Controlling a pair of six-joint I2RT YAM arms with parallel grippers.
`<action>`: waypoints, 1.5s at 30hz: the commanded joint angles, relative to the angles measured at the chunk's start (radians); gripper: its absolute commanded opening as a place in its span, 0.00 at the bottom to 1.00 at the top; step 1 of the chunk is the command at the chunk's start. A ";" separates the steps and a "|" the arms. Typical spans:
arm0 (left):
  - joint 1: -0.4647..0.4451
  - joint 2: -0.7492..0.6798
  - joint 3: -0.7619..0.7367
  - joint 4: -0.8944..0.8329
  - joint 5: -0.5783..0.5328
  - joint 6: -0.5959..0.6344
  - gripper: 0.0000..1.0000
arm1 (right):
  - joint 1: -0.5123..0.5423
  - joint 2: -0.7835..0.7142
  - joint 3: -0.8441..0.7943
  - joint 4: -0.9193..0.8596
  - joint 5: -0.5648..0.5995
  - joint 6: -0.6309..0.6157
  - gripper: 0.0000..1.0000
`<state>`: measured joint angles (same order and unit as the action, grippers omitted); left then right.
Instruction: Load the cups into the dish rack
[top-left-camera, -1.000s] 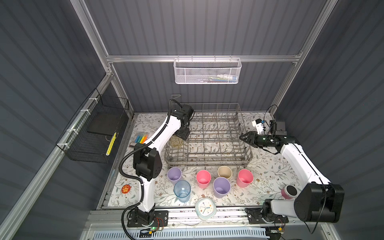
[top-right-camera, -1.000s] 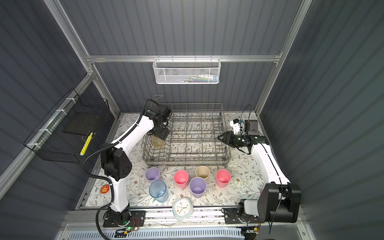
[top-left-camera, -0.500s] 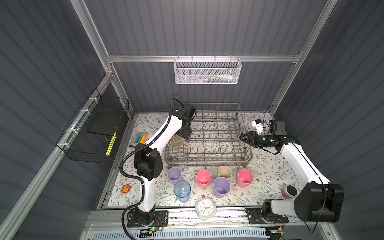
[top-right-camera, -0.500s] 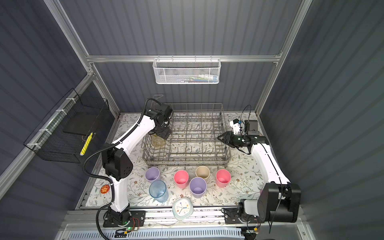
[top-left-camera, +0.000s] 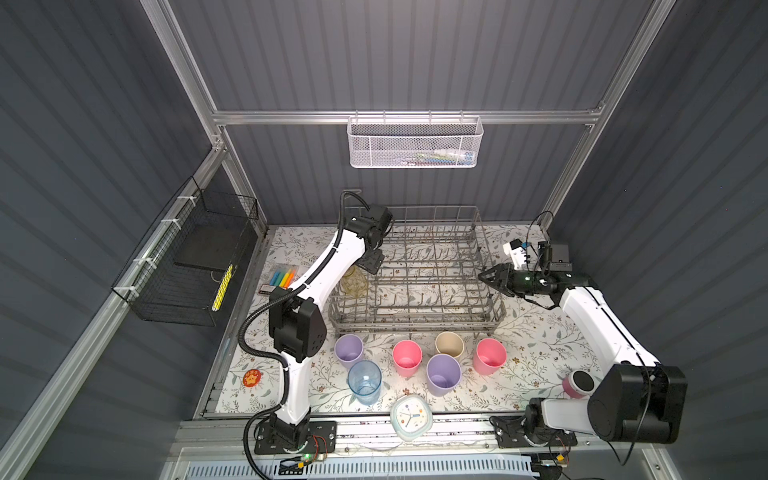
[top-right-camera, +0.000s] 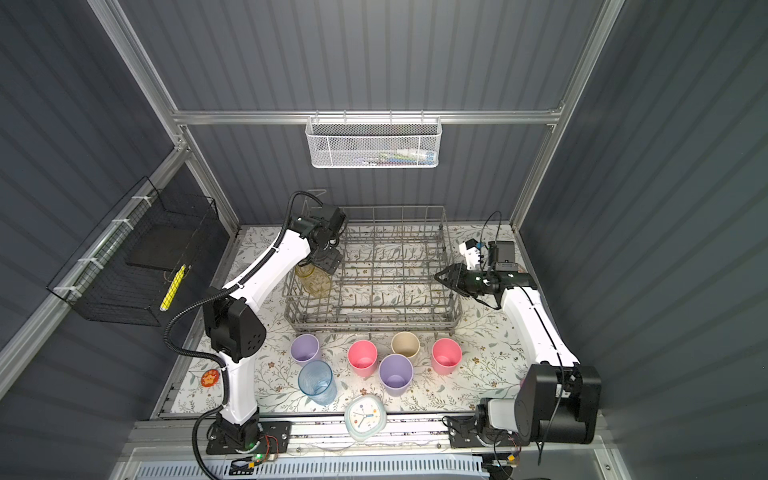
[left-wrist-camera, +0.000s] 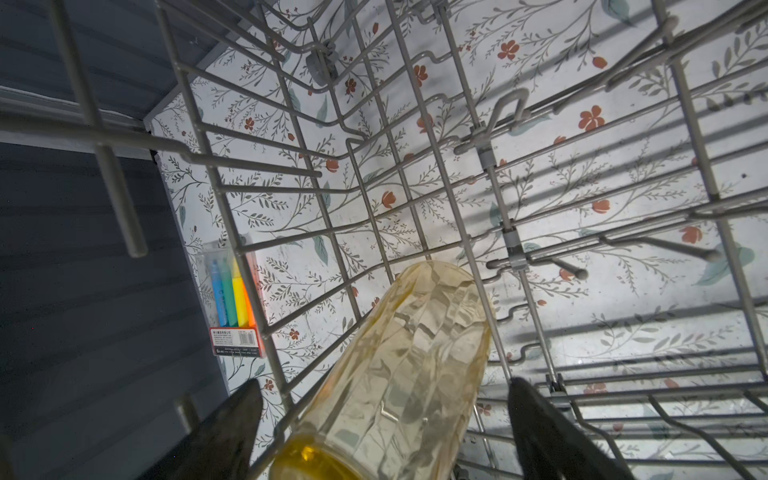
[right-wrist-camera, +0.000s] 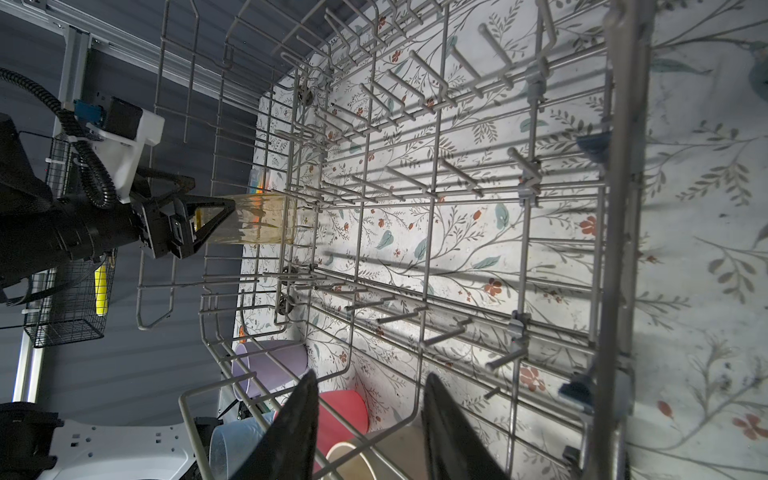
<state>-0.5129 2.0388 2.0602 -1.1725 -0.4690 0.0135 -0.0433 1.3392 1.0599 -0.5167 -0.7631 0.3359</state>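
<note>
The grey wire dish rack (top-left-camera: 415, 321) (top-right-camera: 374, 322) stands at the back of the table in both top views. A yellowish patterned glass (top-left-camera: 353, 283) (top-right-camera: 316, 282) (left-wrist-camera: 399, 365) rests in its left end, thick base up, leaning on the wires. My left gripper (top-left-camera: 372, 264) (left-wrist-camera: 384, 386) is open, one finger on each side of the glass with gaps showing. My right gripper (top-left-camera: 488, 277) (right-wrist-camera: 370, 424) hovers open at the rack's right wall, holding nothing. In front of the rack stand two lilac cups (top-left-camera: 349, 350) (top-left-camera: 443, 374), two pink cups (top-left-camera: 407, 357) (top-left-camera: 490, 356), a beige cup (top-left-camera: 449, 344) and a blue cup (top-left-camera: 365, 381).
A clock (top-left-camera: 411, 417) lies at the front edge. A pink cylinder with a black end (top-left-camera: 575, 384) sits by the right arm's base. A marker pack (top-left-camera: 284, 276) lies left of the rack. A black wire basket (top-left-camera: 187, 266) and a white mesh basket (top-left-camera: 415, 141) hang on the walls.
The left gripper's jaws have spread a little wider around the yellowish glass, which stays in the rack. The right arm has not moved.
</note>
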 joint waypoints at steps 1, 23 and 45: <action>-0.002 -0.004 0.029 0.010 -0.025 -0.002 0.93 | -0.004 0.005 -0.012 0.011 -0.015 -0.002 0.43; -0.101 -0.373 -0.213 0.605 0.147 0.120 1.00 | 0.124 -0.342 0.076 -0.192 0.311 -0.116 0.43; -0.101 -0.518 -0.362 0.747 0.398 0.079 1.00 | 0.807 -0.524 -0.120 -0.556 0.908 0.343 0.45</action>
<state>-0.6121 1.5253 1.6936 -0.4473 -0.0959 0.0971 0.7124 0.7929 0.9604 -1.0023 0.0074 0.5793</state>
